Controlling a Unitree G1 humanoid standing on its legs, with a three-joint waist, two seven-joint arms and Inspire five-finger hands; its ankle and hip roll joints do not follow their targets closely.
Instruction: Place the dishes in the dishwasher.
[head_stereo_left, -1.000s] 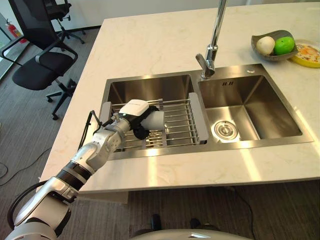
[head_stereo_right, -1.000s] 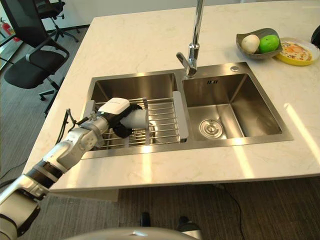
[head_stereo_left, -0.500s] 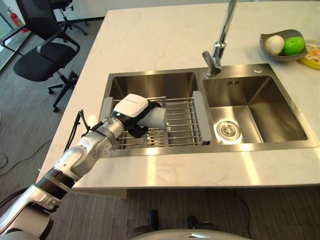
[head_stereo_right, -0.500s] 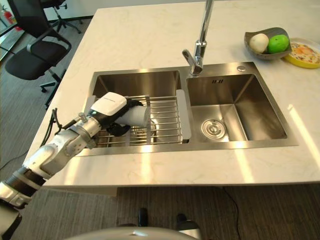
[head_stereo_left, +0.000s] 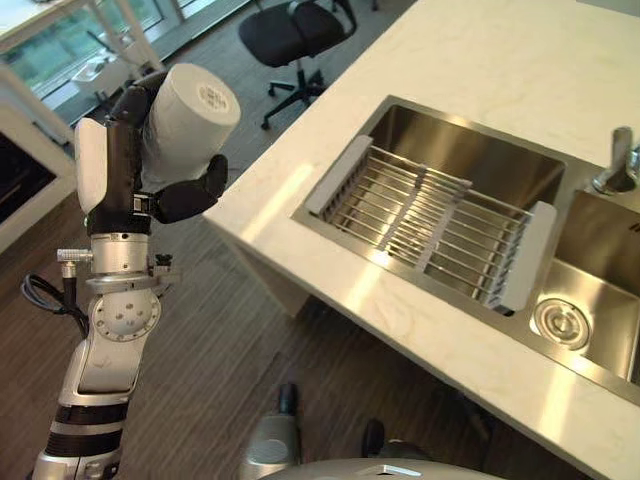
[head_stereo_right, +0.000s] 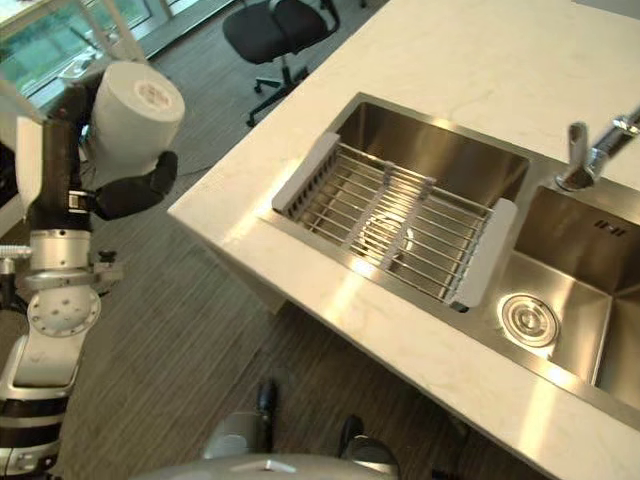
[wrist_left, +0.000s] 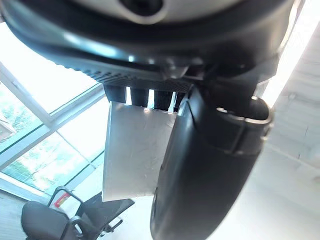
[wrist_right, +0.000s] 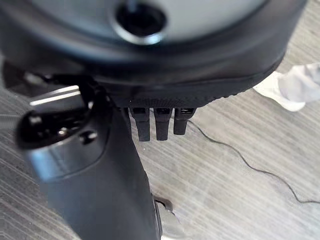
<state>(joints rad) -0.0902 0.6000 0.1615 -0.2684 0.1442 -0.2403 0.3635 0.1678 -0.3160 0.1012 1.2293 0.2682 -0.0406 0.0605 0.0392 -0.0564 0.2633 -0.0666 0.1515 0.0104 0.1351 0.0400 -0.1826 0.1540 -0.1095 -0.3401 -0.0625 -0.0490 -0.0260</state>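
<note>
Your left hand (head_stereo_left: 125, 175) grips a white cup (head_stereo_left: 185, 120), raised over dark striped floor (head_stereo_left: 230, 340). Right hand (wrist_right: 100, 165) hangs relaxed above the floor. A pale marble counter (head_stereo_left: 520, 60) holds a steel sink (head_stereo_left: 440, 150) with a rack (head_stereo_left: 430, 220); an office chair (head_stereo_left: 290, 25) stands beyond.

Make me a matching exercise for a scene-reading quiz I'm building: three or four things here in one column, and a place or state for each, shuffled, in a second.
Things:
1. white cup
2. wire rack
3. office chair
4. drain

Places or states:
A. spans the left sink basin
B. on the floor past the counter's left side
C. held in the left hand, out beside the counter
D. at the bottom of the right sink basin

Pairs: 1-C, 2-A, 3-B, 4-D
</note>
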